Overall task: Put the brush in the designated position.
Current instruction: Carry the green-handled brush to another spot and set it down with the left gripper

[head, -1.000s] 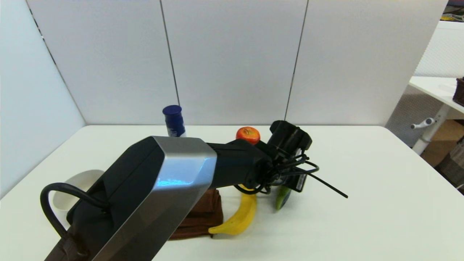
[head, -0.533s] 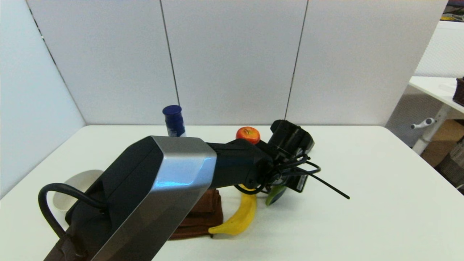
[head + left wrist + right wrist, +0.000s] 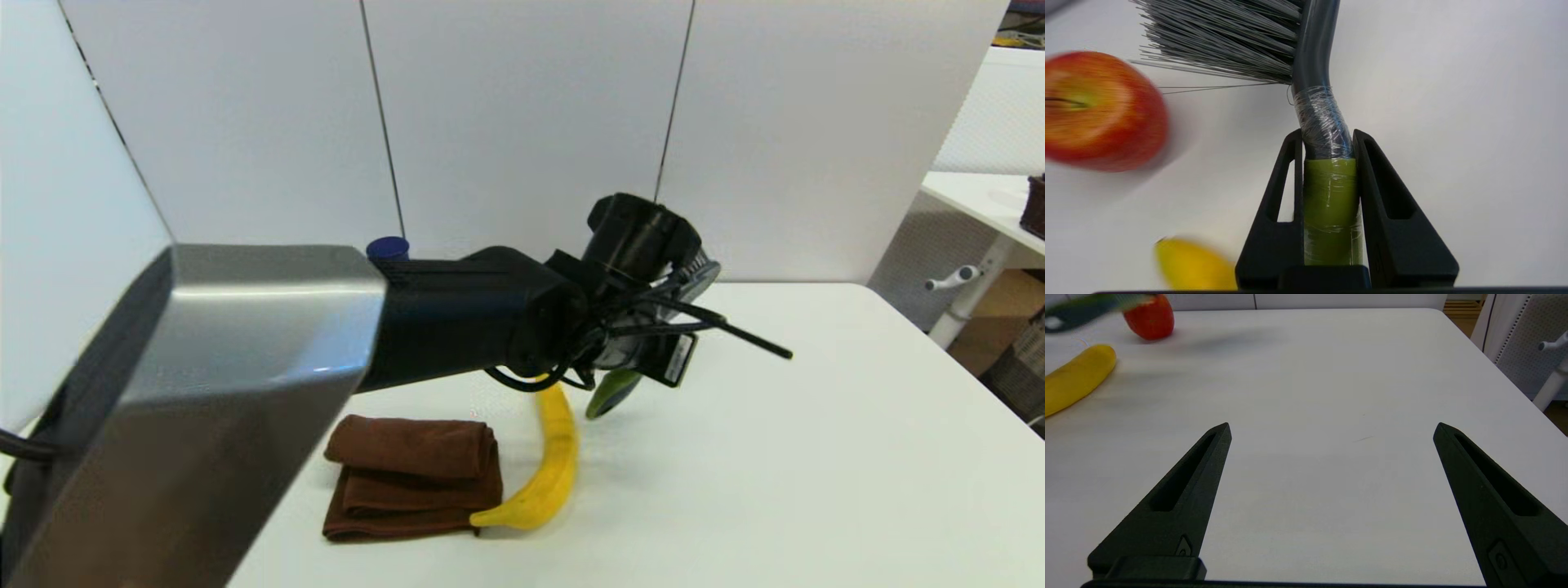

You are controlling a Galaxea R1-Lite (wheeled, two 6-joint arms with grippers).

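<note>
My left gripper (image 3: 1327,136) is shut on the brush (image 3: 1331,208), pinching the lime-green handle where it meets the dark grey neck. The grey bristles (image 3: 1229,41) point away from the wrist, above the white table. In the head view my raised left arm's wrist (image 3: 637,310) hides most of the brush; only the green handle end (image 3: 612,392) shows below it, off the table. The right wrist view catches the brush (image 3: 1081,306) as a blur in the air. My right gripper (image 3: 1331,428) is open and empty, low over bare table.
A banana (image 3: 547,474) lies beside a folded brown cloth (image 3: 412,478) near the table's front. A red apple (image 3: 1098,110) sits beneath the brush's bristle side. A blue-capped bottle (image 3: 388,247) stands at the back, mostly behind my left arm.
My left arm has risen with the brush in its grip, lifting the handle end off the table. The arm now hides the apple and white bowl and uncovers the brown cloth.
</note>
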